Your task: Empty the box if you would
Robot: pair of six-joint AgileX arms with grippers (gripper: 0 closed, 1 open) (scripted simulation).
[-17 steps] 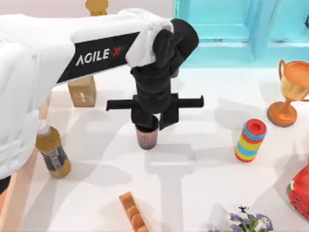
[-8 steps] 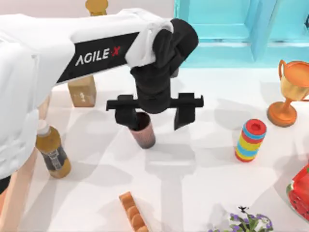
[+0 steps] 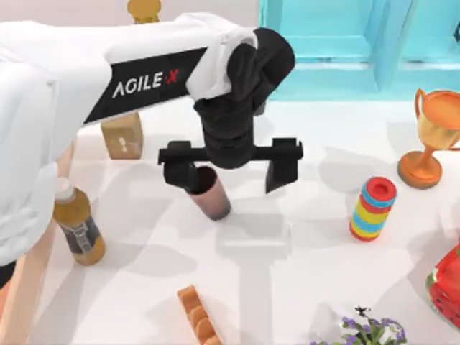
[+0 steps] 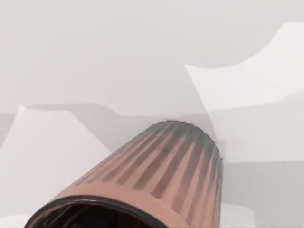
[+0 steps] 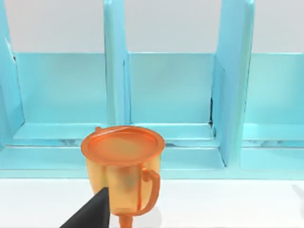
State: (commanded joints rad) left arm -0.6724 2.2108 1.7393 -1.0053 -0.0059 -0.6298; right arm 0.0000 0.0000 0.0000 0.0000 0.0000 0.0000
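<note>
Since 1 second ago the left claw (image 3: 230, 178) has let go. Its fingers now stand wide, and the ribbed brown cup (image 3: 212, 195) leans toward the left finger on the tabletop (image 3: 287, 273). The box (image 3: 32, 280) lies at the far left edge, well apart from that claw, with 1 bottle (image 3: 77, 231) against its wall. The left arm reaches in from the left, claw pointing down. The right claw (image 5: 92, 213) faces an orange trophy (image 5: 122, 166).
</note>
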